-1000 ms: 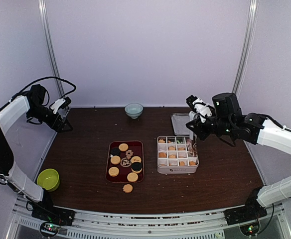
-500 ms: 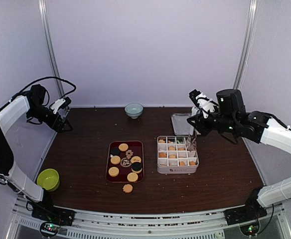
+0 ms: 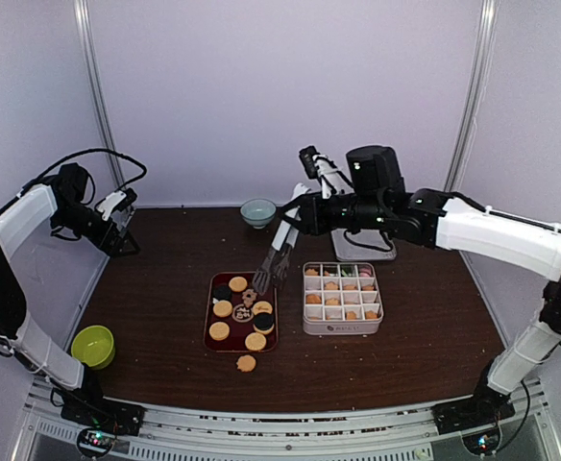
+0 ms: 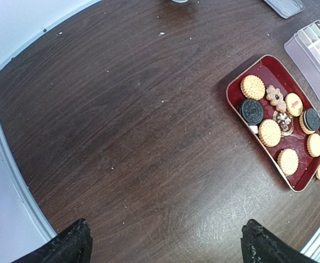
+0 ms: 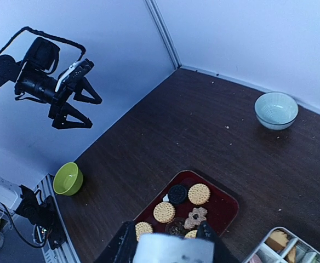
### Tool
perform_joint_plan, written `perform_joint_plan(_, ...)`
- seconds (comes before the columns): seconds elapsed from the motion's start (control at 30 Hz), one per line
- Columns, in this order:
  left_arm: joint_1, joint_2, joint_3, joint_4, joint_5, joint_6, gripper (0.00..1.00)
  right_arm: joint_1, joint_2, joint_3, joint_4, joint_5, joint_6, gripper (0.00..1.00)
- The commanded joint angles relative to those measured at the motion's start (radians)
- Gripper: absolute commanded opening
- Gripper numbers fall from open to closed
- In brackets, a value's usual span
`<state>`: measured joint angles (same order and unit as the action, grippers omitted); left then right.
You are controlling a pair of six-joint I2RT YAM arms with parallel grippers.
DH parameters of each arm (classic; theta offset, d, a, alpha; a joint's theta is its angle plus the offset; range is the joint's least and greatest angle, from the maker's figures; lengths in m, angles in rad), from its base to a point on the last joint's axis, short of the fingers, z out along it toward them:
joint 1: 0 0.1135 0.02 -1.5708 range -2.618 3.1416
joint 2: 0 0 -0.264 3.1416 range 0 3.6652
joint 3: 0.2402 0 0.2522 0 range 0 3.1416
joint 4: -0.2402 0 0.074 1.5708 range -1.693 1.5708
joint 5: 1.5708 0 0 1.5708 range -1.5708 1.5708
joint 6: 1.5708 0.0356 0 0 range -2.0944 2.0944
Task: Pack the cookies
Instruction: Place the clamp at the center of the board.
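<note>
Top external: right pincer (image 3: 296,213), arm (image 3: 473,229) stretched left across the worktop (image 3: 165,288), grips tongs (image 3: 279,252) angled down over the tray (image 3: 209,319) of cookies (image 3: 223,308) (left pincer (image 3: 119,229) raised, wide).

- cookies (image 4: 269,132) on red tray (image 4: 267,68): 10 (6 golden, 2 dark, 2 brown shaped)
- loose cookie (image 3: 247,363) on table (image 3: 165,288): 1
- bowls: 2, i.e. pale blue bowl (image 3: 257,211) + green bowl (image 3: 93,346)
- divided box (image 3: 343,329): 1, 16 cells
- tongs (image 3: 273,264): 1
- grey lid (image 4: 283,6): 1
</note>
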<state>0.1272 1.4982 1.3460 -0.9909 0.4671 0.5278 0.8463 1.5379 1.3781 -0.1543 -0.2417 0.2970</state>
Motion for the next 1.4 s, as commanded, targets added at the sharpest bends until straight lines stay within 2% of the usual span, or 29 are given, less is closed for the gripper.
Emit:
perform_joint_plan(0.0,0.000,-0.027,-0.015,0.003,-0.012,0.023,0.98,0.002,0.158,0.169,-0.025,-0.125,0.222,0.37)
perform_joint_plan(0.2,0.000,-0.029,-0.028,0.009,-0.021,0.029,0.98,0.001,0.424,0.443,-0.209,-0.167,0.330,0.44)
perform_joint_plan(0.33,0.000,-0.031,-0.040,0.011,-0.023,0.035,0.98,-0.004,0.572,0.561,-0.250,-0.211,0.433,0.45)
perform_joint_plan(0.43,0.000,-0.033,-0.048,0.016,-0.023,0.037,0.98,-0.004,0.645,0.640,-0.315,-0.180,0.456,0.45)
perform_joint_plan(0.63,0.001,-0.026,-0.060,0.026,-0.014,0.038,0.98,-0.014,0.675,0.654,-0.321,-0.114,0.474,0.45)
perform_joint_plan(0.83,0.001,-0.012,-0.068,0.028,0.006,0.038,0.98,-0.037,0.629,0.651,-0.338,-0.063,0.427,0.46)
perform_joint_plan(0.97,0.000,-0.018,-0.067,0.028,0.008,0.037,0.98,-0.106,0.537,0.620,-0.387,0.053,0.331,0.51)
perform_joint_plan(1.1,0.000,-0.022,-0.064,0.028,-0.005,0.033,0.98,-0.184,0.477,0.594,-0.457,0.279,0.196,0.53)
perform_joint_plan(1.23,0.000,-0.024,-0.064,0.028,-0.023,0.029,0.98,-0.229,0.555,0.670,-0.570,0.442,0.091,0.48)
perform_joint_plan(1.37,0.000,-0.031,-0.064,0.028,-0.032,0.026,0.98,-0.260,0.673,0.776,-0.662,0.485,0.065,0.44)
